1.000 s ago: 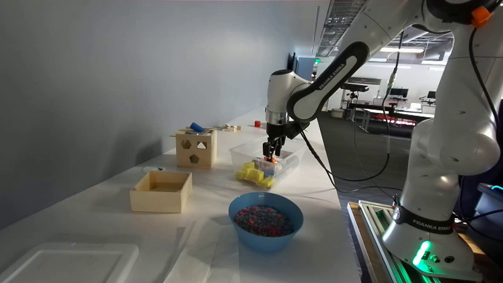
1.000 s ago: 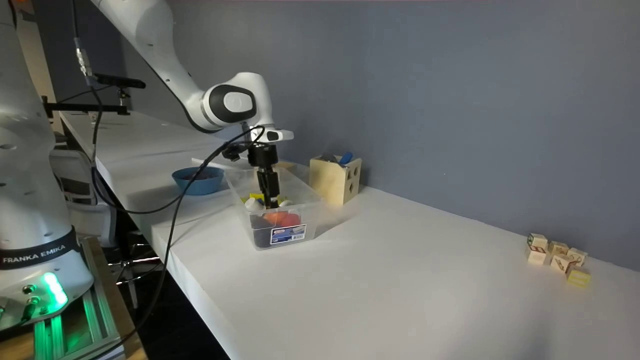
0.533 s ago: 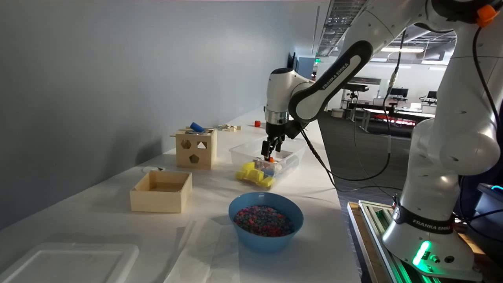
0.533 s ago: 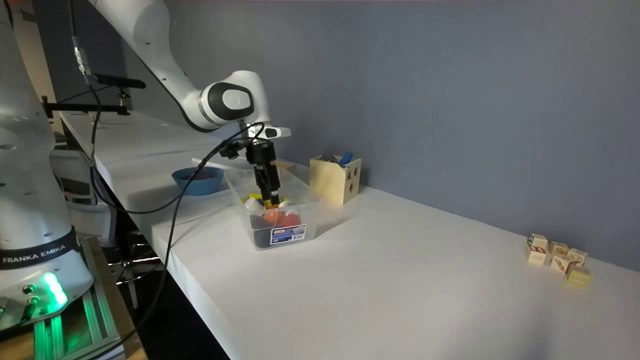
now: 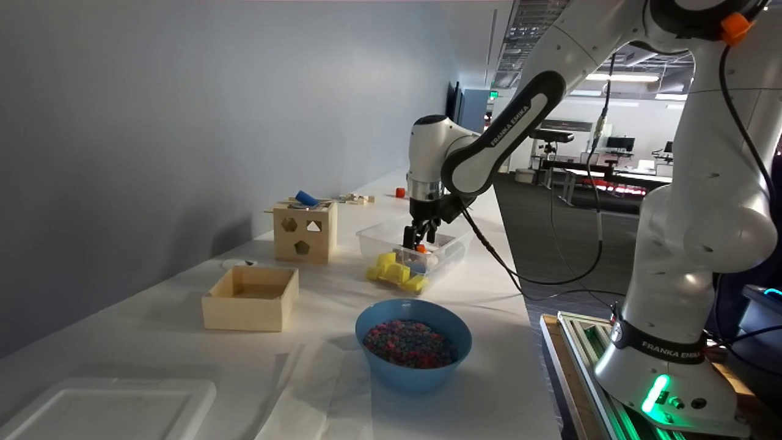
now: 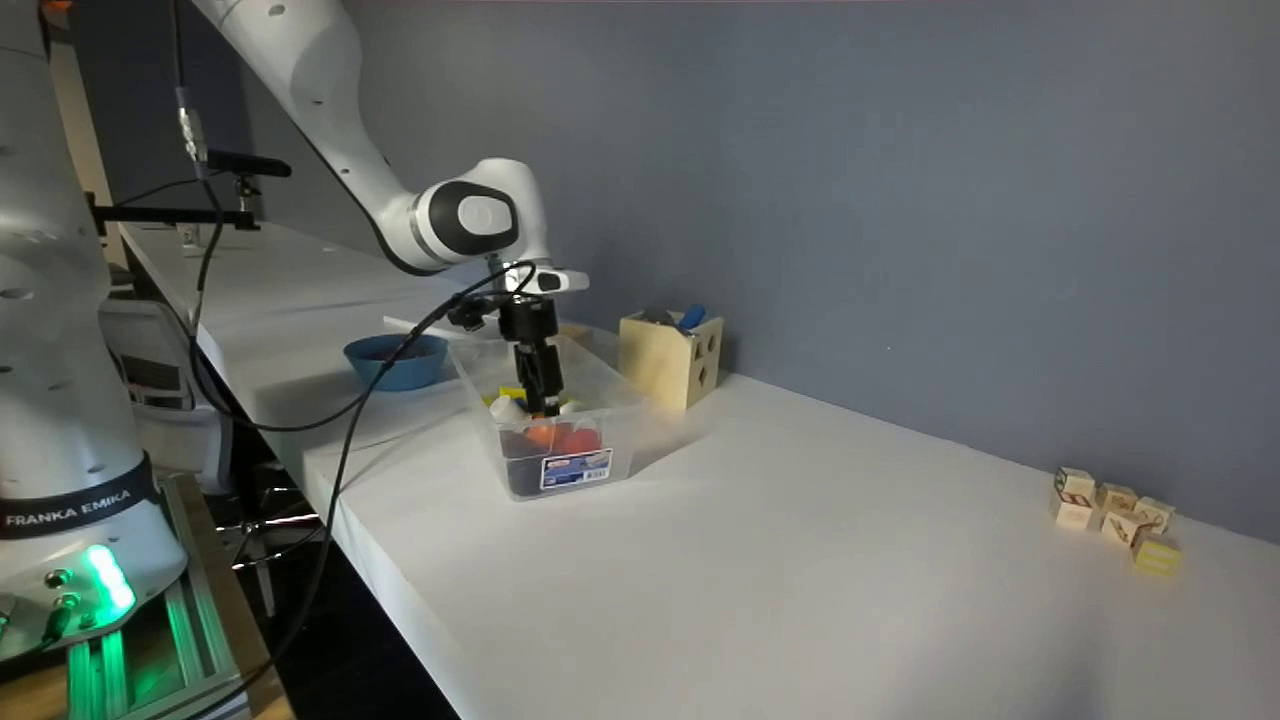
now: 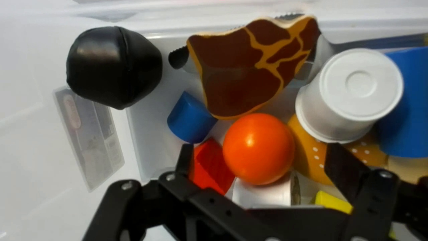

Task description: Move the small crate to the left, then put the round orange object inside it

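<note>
Starting at the left, in an exterior view, can see the small crate [image 5: 241, 313] flat on the bench [image 5: 495, 391] — opening straight up, with a front wall almost face-on and side walls slanting back toward the upper right. Cannot pick out a long axis in so nearly square a shape. Farther right, down in the clear plastic box [image 6: 622, 438], can find the round orange object [image 7: 258, 149], equally wide every way. In the wrist view, can place it between the two sides of the hand [image 7: 263, 160], parted wide and leaving a visible gap to left and right.

Compared with half a second ago, notice the hand lower in both exterior views, but the small crate unmoved.

In the small crate, can make out a brownish floor. Behind it, to the right, find the wooden cube [image 5: 302, 234], with a blue piece [image 5: 306, 198] at the top. In the clear plastic box, following the wrist view, can list a black ball-like thing [image 7: 113, 67], a blue cylinder [image 7: 191, 117], a red block [image 7: 212, 165], a brown steak-shaped piece [image 7: 240, 73], a tilted white cup [image 7: 361, 83] and a larger blue thing [image 7: 409, 107] — plus yellow blocks [image 5: 397, 270] in an exterior view. In the blue bowl [image 5: 412, 379], can see small reddish and dark bits [image 5: 409, 343].
</note>
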